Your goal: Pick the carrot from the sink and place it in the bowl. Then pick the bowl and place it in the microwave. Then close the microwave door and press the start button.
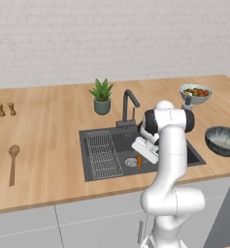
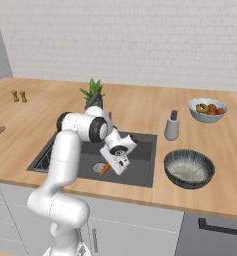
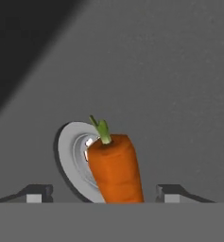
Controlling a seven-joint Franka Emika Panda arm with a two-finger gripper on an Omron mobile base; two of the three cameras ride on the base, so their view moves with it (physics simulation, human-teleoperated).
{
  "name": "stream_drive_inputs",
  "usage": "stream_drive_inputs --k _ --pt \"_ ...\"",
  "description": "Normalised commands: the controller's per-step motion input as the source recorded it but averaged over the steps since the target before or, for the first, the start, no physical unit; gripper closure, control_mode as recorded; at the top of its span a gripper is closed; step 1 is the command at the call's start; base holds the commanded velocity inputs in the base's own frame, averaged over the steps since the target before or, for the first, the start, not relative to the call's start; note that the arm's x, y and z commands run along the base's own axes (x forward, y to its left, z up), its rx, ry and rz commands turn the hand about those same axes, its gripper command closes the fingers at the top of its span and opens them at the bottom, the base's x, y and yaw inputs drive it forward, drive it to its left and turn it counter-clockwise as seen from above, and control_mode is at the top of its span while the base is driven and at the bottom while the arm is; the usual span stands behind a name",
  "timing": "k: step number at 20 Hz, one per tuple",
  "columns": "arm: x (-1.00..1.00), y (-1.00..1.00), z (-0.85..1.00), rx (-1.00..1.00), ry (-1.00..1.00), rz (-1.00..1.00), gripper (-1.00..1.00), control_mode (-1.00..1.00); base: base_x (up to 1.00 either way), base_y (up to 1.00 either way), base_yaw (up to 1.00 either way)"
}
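The gripper is lowered into the sink, just beside the round drain. Its jaws are set wide apart, one finger tip seen on each side of the carrot with a clear gap to it on both sides; nothing is gripped. The carrot is seen on the basin floor, overlapping the drain's edge, green stub pointing away from the hand (contact with the fingers cannot be confirmed from the base views, where the hand covers most of it). In the left base view a short orange piece is visible just right of the drain, below the faucet.

The wire rack is noted in the left part of the sink. The bowl stands on the counter just right of the sink, upright. Behind the sink a potted plant is recorded; right of the sink and farther back, a fruit bowl and a small grey shaker. A wooden spoon lies well to the left of the sink.
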Motion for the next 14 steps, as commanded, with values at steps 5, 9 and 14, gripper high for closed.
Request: stream_drive_inputs --k 5,9,14 --pt "-0.14 0.25 -0.56 -0.12 0.0 0.0 -1.0 -1.0 0.0 0.0 0.0" --pt "-0.27 0.15 -0.64 -0.12 0.0 0.0 -1.0 -1.0 0.0 0.0 0.0" --pt "-0.27 0.06 -0.71 -0.1 0.0 0.0 -1.0 -1.0 0.0 0.0 0.0"
